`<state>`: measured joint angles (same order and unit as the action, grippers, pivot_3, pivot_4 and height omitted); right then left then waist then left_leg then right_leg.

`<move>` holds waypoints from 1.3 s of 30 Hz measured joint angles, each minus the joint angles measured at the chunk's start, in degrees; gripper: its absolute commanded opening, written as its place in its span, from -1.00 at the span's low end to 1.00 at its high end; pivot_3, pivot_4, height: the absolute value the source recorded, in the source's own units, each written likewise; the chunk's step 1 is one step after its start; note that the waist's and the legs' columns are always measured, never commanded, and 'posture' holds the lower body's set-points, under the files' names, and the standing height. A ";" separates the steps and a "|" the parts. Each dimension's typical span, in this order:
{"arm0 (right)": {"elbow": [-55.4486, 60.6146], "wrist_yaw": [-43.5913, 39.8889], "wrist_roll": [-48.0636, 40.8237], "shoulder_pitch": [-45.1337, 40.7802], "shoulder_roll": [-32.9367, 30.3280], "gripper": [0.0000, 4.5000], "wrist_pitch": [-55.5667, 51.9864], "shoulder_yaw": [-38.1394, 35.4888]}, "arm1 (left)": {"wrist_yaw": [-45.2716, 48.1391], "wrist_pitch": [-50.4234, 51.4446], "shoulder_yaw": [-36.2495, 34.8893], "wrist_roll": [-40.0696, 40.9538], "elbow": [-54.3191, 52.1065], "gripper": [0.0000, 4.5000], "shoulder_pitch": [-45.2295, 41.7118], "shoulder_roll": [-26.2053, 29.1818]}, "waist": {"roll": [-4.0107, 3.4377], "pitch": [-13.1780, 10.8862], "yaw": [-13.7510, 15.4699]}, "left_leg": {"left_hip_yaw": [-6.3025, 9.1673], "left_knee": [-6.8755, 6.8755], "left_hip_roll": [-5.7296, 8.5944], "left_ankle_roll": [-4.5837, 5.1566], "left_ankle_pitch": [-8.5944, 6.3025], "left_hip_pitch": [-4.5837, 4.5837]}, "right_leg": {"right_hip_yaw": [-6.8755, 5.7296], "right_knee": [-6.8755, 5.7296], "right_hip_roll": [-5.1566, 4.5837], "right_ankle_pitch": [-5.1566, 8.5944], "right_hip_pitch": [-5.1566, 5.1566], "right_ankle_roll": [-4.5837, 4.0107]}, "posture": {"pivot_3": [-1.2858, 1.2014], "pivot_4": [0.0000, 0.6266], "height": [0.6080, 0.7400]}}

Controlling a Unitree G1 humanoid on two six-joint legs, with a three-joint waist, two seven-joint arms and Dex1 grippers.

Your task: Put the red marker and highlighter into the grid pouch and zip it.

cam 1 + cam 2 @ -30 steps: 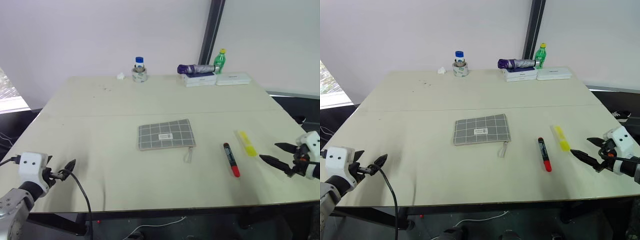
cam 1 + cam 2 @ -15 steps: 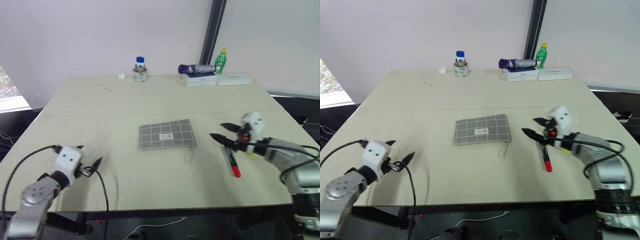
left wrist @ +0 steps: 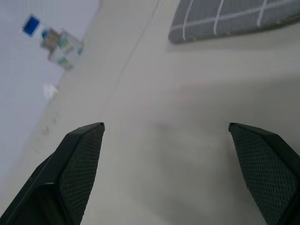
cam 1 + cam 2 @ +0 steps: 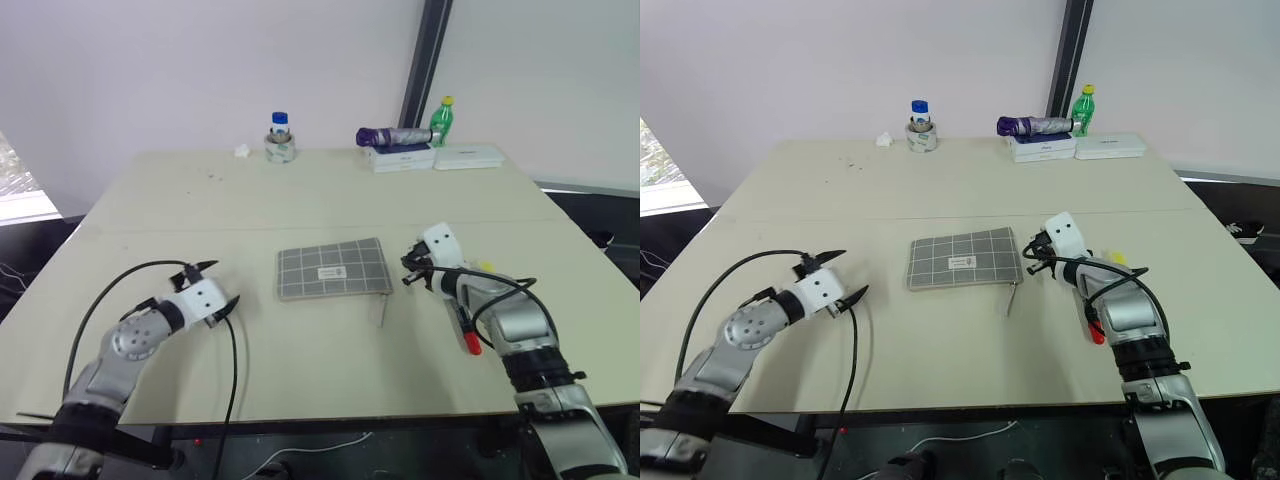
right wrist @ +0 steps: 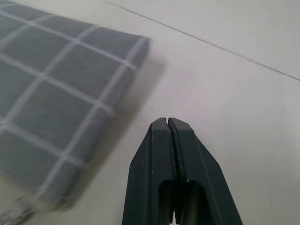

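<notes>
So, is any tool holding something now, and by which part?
Nothing is held. The right tool is shut on nothing beside the grid pouch; the left tool is open.

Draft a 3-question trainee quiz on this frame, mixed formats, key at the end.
1. True or false: the right pincer is shut on the red marker.
2. Which pincer is open? A) left B) right C) both
3. Fill in: the grid pouch lies flat on the ____.

Key:
1. False. It is shut on nothing, beside the pouch's right edge; the marker lies on the table.
2. A. The left pincer stands wide open, left of the pouch.
3. Table.
</notes>
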<state>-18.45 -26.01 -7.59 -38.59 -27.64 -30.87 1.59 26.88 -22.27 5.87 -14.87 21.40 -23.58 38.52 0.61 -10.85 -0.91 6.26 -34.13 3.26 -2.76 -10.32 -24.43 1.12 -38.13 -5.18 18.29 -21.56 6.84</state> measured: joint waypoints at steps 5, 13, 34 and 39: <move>-4.50 0.30 1.85 -0.49 1.15 -0.98 1.89 0.43 | -1.11 -6.55 2.83 -2.78 7.47 1.00 -4.72 -0.53 | 0.00 0.00 -0.23 | -0.01 0.01 -0.03 -0.01 0.01 0.00 | 0.01 -0.10 0.11 0.00 -0.05 0.00 | 0.03 -0.52 1.00; -10.22 -0.02 4.61 -4.43 4.35 -0.98 4.77 2.69 | -1.67 -14.21 6.83 -6.02 16.67 1.00 -11.79 -2.16 | -0.01 0.00 -0.14 | -0.01 -0.08 -0.02 -0.10 0.08 0.03 | 0.00 -0.28 0.14 0.00 -0.03 0.00 | 0.03 -0.52 1.00; -15.27 -8.10 8.57 -7.81 8.40 -0.98 12.76 6.96 | 1.86 -19.60 7.92 -4.24 17.59 1.00 -11.93 -2.82 | -0.03 0.01 -0.42 | 0.03 -0.08 -0.02 -0.11 0.09 0.04 | 0.01 -0.32 0.17 0.00 -0.05 0.01 | 0.03 -0.52 1.00; -16.30 -8.46 8.92 -8.26 9.02 -0.98 13.36 7.22 | 3.46 -19.52 7.79 -2.08 14.98 1.00 -9.89 -2.51 | -0.03 0.02 -0.36 | 0.08 -0.08 -0.02 -0.12 0.09 0.04 | 0.02 -0.32 0.16 0.00 -0.05 0.01 | 0.03 -0.52 1.00</move>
<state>-34.76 -34.47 1.34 -46.86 -18.62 -17.51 8.82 30.34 -41.80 13.66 -16.94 36.38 -33.47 36.01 0.58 -10.83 -1.26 6.34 -34.21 3.23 -2.88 -10.23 -24.39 1.14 -38.45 -5.02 18.29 -21.61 6.84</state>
